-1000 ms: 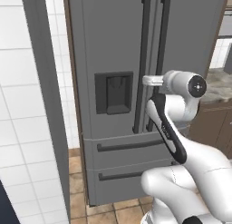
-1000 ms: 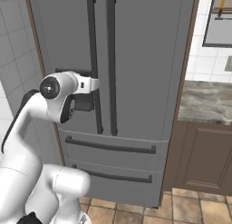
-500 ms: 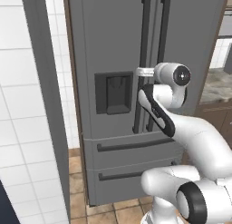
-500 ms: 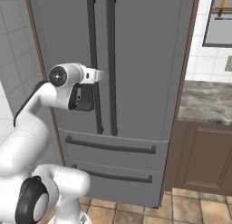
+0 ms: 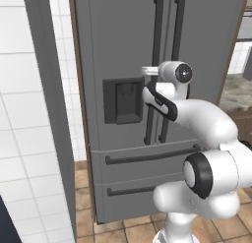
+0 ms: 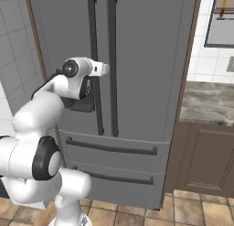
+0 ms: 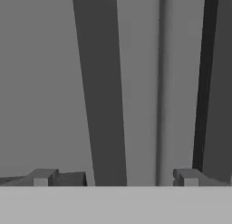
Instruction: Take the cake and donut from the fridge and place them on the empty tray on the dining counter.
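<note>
The fridge (image 5: 123,40) stands shut, its two tall doors closed, so the cake and the donut are hidden inside. The tray and the dining counter are out of view. My gripper (image 7: 115,177) is open and faces the fridge front at close range. The left door's dark vertical handle (image 7: 99,82) runs up between the two fingertips (image 7: 43,177), with a gap on each side of it. The right door's handle (image 7: 213,82) lies just outside the other fingertip. From the right base view, my hand (image 6: 103,68) is level with the handles (image 6: 93,28), about halfway up the doors.
A dark dispenser recess (image 5: 123,99) sits in the left door beside my hand. Two drawers with horizontal bars (image 6: 112,149) lie below the doors. A white tiled wall (image 5: 29,138) stands to the left. A marbled counter (image 6: 205,101) on brown cabinets is to the right.
My arm has lifted and stretched forward, carrying the hand up from dispenser height and closer to the left door's handle. The fingers have stayed open. The fridge doors have not moved.
</note>
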Available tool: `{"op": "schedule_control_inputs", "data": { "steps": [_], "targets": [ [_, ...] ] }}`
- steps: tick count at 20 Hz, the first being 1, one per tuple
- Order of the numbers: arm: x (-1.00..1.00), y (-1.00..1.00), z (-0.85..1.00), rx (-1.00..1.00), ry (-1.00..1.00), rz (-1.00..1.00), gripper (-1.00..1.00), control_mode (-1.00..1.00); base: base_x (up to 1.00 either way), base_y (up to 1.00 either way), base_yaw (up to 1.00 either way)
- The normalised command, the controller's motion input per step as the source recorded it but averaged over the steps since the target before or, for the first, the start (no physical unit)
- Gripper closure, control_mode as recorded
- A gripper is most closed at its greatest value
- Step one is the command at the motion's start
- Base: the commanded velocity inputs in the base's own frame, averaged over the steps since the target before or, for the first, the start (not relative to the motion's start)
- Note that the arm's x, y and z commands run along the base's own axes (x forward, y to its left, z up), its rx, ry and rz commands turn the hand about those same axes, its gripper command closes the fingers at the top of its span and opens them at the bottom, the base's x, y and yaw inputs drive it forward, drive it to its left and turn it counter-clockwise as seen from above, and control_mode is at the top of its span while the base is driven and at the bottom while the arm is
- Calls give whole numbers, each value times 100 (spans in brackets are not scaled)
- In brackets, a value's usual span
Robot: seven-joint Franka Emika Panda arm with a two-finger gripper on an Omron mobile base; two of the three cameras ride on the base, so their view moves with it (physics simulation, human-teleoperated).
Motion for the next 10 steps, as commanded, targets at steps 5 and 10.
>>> {"op": "schedule_control_inputs", "data": {
  "steps": [5,10],
  "targets": [
    [81,0,0,0,0,0,-100,-100,0,0,0],
    [79,0,-10,0,-3,0,-100,-100,0,0,0]
  ]
}}
